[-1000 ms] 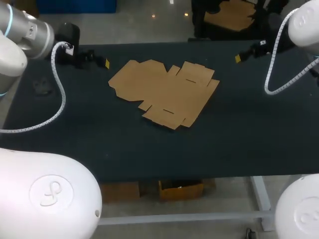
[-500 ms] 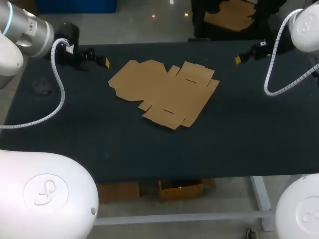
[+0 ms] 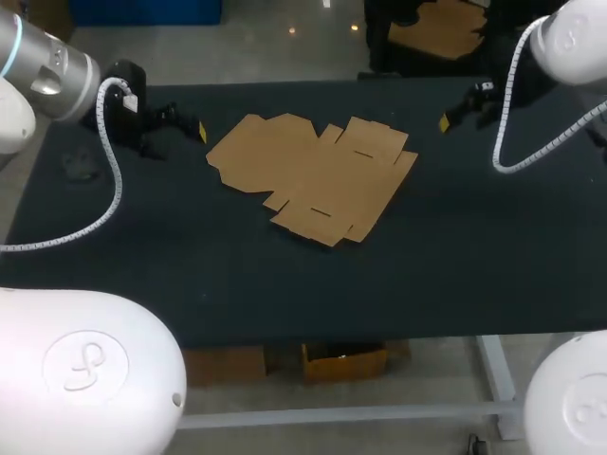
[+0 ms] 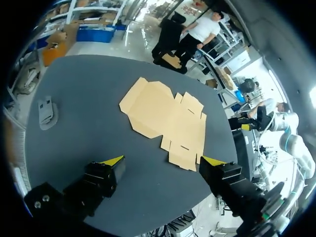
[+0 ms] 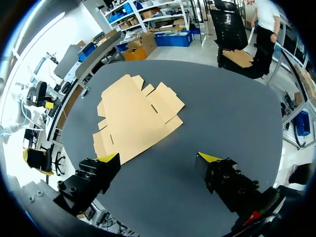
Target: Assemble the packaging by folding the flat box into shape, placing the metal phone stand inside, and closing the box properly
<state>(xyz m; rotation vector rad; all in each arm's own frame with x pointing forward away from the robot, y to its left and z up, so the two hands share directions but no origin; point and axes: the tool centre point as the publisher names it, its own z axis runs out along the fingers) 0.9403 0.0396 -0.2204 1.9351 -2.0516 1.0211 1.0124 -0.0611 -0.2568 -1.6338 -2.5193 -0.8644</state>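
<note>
The flat brown cardboard box blank (image 3: 313, 175) lies unfolded on the dark table, near the middle. In the left wrist view the blank (image 4: 165, 116) is well ahead of my left gripper (image 4: 163, 160), whose fingers stand wide open with nothing between them. In the head view my left gripper (image 3: 190, 125) hovers just left of the blank's left flap. My right gripper (image 3: 458, 107) hangs off the blank's far right corner. It is also open and empty (image 5: 158, 157), with the blank (image 5: 133, 116) ahead of it. A small grey stand (image 4: 47, 111) rests near the table's left edge (image 3: 81, 166).
The dark table (image 3: 285, 275) has bare cloth in front of the blank and to its right. White cable hoses (image 3: 114, 190) hang from both arms over the table's sides.
Both grippers have drawn in toward the blank: the right one moved left, the left one shifted slightly forward. The cardboard has not moved.
</note>
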